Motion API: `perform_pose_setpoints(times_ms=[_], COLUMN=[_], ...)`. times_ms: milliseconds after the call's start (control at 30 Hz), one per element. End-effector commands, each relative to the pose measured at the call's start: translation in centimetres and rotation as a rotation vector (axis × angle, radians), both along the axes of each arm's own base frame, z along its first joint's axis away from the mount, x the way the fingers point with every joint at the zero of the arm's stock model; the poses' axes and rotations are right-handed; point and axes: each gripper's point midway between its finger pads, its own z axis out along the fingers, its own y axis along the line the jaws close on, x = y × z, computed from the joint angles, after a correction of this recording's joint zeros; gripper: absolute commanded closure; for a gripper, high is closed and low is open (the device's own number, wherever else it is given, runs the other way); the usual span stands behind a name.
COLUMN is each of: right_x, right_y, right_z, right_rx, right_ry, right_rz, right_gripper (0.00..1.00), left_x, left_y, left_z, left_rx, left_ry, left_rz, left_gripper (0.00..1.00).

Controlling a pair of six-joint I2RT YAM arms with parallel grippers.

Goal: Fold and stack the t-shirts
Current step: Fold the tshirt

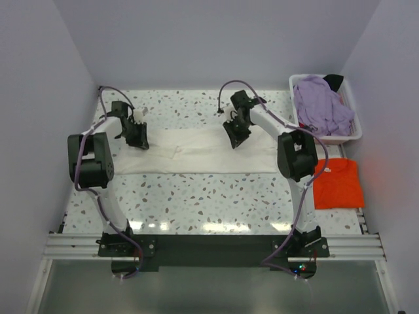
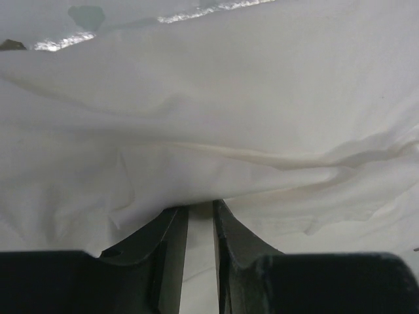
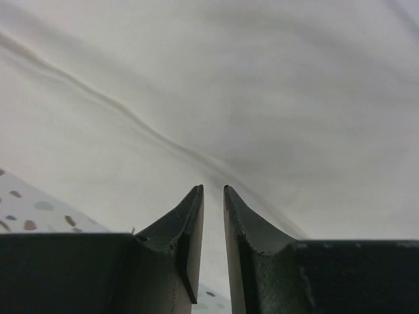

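Observation:
A large cream-white t-shirt [image 1: 196, 154] lies as a long flat band across the middle of the table. My left gripper [image 1: 137, 139] stands at the band's far left edge. In the left wrist view a raised fold of the cream-white t-shirt [image 2: 229, 98] covers the tips of the left gripper [image 2: 201, 204]. Its jaws show a narrow gap, and a grip cannot be made out. My right gripper [image 1: 236, 136] is over the far edge right of centre. In the right wrist view the right gripper [image 3: 213, 188] stands slightly open with nothing between its fingers, beside a crease in the shirt [image 3: 262, 98].
A folded orange-red t-shirt [image 1: 338, 184] lies flat at the right edge of the table. A white basket [image 1: 330, 139] at the back right holds a crumpled lavender t-shirt [image 1: 319, 104] and something black [image 1: 334, 81]. Speckled tabletop [image 1: 216, 196] shows in front of the cream shirt.

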Motion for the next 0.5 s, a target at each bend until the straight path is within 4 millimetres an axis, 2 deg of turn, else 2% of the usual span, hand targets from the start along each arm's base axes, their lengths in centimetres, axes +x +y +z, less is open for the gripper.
perform_pose_setpoints(times_ms=[0,100,133,167,200,233,267,300,333,367,400,433,467], right_x=[2.1,2.0,1.3,0.8,0.0,-1.1,-2.5,-3.6,-4.6,-7.1,-8.5,-10.2,-13.0], right_y=[-3.5,-4.7,-5.1,-5.3,-5.1,-5.1,-5.2,-4.8,-4.1,-3.1,-2.1,-0.6,1.2], right_z=[-0.6,-2.1,-2.9,-3.4,-3.8,-4.1,-4.7,-4.9,-4.9,-4.8,-4.4,-4.1,-3.1], right_rx=[-0.193,-0.254,-0.272,-0.280,-0.268,-0.265,-0.265,-0.251,-0.223,-0.218,-0.198,-0.146,-0.110], right_ry=[-0.104,-0.103,-0.066,-0.040,-0.005,0.039,0.078,0.102,0.114,0.134,0.136,0.150,0.160], right_rz=[0.085,0.116,0.131,0.138,0.153,0.165,0.178,0.195,0.218,0.270,0.311,0.354,0.420], right_gripper=[0.77,0.79,0.80,0.80,0.82,0.82,0.83,0.83,0.84,0.84,0.84,0.84,0.84], left_x=[1.5,2.6,3.3,3.6,5.6,6.6,7.1,10.1,11.3,12.4,13.2,16.0,16.8], left_y=[1.7,2.5,2.7,2.6,2.7,2.7,2.7,2.3,1.9,1.0,-1.3,-2.5,-3.1], left_z=[-1.6,-3.2,-3.4,-4.8,-3.8,-3.9,-5.3,-3.5,-3.2,-4.2,-3.6,-0.8,0.0], left_rx=[0.097,0.132,0.137,0.132,0.135,0.141,0.143,0.152,0.163,0.155,0.116,0.105,0.082], left_ry=[0.029,0.062,0.055,0.078,0.042,0.028,0.045,-0.025,-0.050,-0.049,-0.068,-0.167,-0.201], left_rz=[0.048,0.049,0.038,0.027,0.020,-0.003,-0.020,-0.041,-0.080,-0.119,-0.176,-0.208,-0.228], left_gripper=[0.72,0.73,0.73,0.73,0.73,0.72,0.73,0.73,0.73,0.74,0.73,0.73,0.70])
